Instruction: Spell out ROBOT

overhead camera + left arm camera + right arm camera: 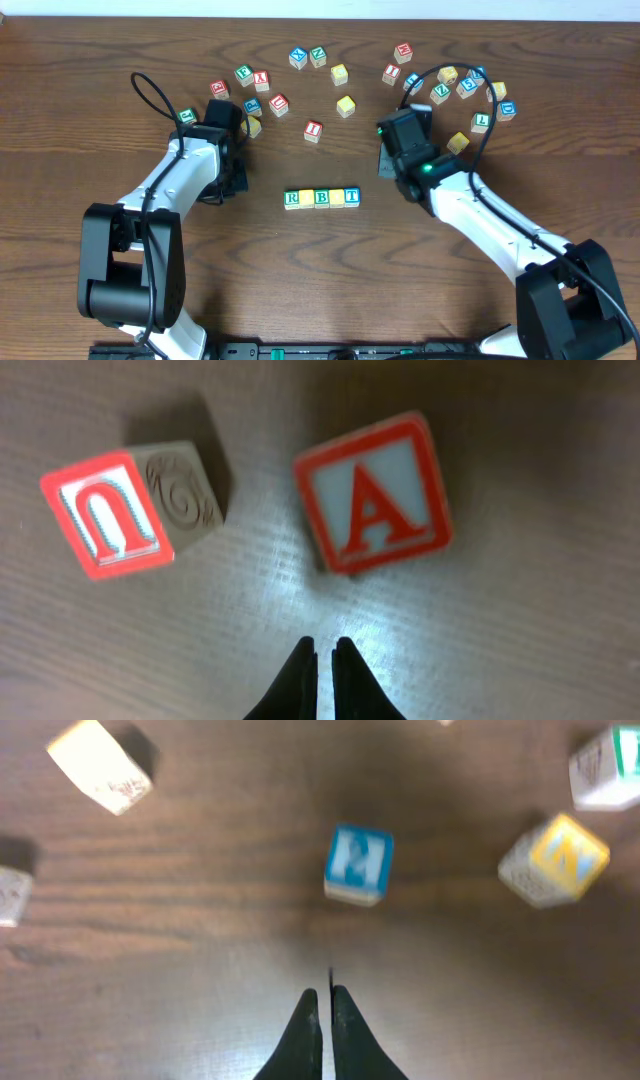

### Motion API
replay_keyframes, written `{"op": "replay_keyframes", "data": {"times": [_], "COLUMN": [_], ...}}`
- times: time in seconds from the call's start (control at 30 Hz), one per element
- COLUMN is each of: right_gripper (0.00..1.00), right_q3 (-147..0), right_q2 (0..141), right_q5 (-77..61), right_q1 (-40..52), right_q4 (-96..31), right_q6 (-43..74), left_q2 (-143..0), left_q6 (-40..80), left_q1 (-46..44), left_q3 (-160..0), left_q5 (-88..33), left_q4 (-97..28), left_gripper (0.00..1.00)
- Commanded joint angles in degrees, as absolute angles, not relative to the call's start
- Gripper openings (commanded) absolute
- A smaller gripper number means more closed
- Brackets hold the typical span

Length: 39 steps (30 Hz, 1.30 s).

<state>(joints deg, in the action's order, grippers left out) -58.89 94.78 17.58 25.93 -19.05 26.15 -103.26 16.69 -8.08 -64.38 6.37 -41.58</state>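
Where the overhead view takes in the dark, fine-grained wooden table (100, 40), you see small wooden alphabet cubes with pale sides and coloured top faces. Five of them stand in one straight row at the table's centre, between the two arms, touching side to side. From left to right in that view they are the green-lettered R cube (292, 198), the first yellow-topped cube (307, 198), the green-lettered B cube (322, 198), the second yellow-topped cube (337, 197) and the blue-lettered T cube (351, 196). No letter can be read on the yellow tops. The other cubes lie scattered across the far half of the table.

In the left wrist view, the left gripper (322, 660) has its two black tapered fingers closed to a hairline slit. It holds nothing and touches no cube. Beyond it lie a red-bordered A cube (372, 495) and a red-bordered U cube (105, 515), whose side face bears a carved swirl.

In the right wrist view, the right gripper (322, 1010) is likewise closed and empty. Ahead of it sits a blue-faced cube (358, 865) whose character is blurred. To the right of that is a yellow-lettered cube (555, 860).
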Motion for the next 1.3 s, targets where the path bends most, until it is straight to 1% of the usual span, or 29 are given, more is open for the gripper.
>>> {"op": "replay_keyframes", "data": {"times": [0.0,0.17,0.23,0.33,0.37,0.4,0.43,0.47,0.53,0.6,0.67,0.7,1.27], "right_gripper": [0.01,0.01,0.03,0.09,0.14,0.22,0.38,0.64,0.84,0.99,0.99,0.99,0.99], "right_q3": [-60.0,-61.1,-61.9,-62.7,-62.7,-62.8,-62.8,-62.8,-62.8,-62.8,-62.8,-62.8,-62.8], "right_q2": [95.1,95.1,95.1,95.1,95.1,95.1,95.1,95.1,95.1,95.1,95.1,95.1,95.2], "right_q5": [12.0,5.4,3.7,3.4,3.4,3.5,3.5,3.5,3.9,5.1,6.3,6.9,7.6], "right_q1": [23.3,19.1,17.6,16.2,15.8,15.6,15.4,15.3,15.3,15.3,15.3,15.3,15.3], "right_q4": [-16.9,-15.1,-15.2,-15.2,-15.1,-15.1,-15.1,-15.1,-15.1,-15.1,-15.1,-15.1,-16.1], "right_q6": [18.4,14.4,12.9,11.5,11.0,11.0,10.5,10.2,9.5,9.5,9.5,9.5,9.5], "left_q2": [-102.0,-102.0,-102.0,-102.0,-102.0,-102.0,-102.0,-102.0,-102.0,-102.0,-102.0,-102.0,-102.0], "left_q6": [16.4,16.3,16.1,16.1,16.1,16.1,16.1,16.2,16.2,16.2,16.2,16.2,16.2], "left_q1": [-7.9,-7.9,-7.9,-7.9,-7.9,-7.9,-7.9,-7.9,-7.9,-7.9,-7.9,-7.9,-7.9], "left_q3": [-65.6,-65.6,-65.6,-65.6,-65.6,-65.6,-65.6,-65.6,-65.6,-65.6,-65.6,-65.6,-65.6], "left_q5": [7.1,7.1,6.4,5.3,5.1,5.1,5.1,5.1,5.1,5.1,5.1,5.1,5.2], "left_q4": [-40.3,-37.7,-36.6,-35.4,-35.0,-34.7,-34.4,-34.1,-33.5,-32.7,-32.1,-31.8,-31.8], "left_gripper": [0.08,0.08,0.08,0.09,0.16,0.25,0.35,0.48,0.71,0.86,0.95,0.95,0.96]}}
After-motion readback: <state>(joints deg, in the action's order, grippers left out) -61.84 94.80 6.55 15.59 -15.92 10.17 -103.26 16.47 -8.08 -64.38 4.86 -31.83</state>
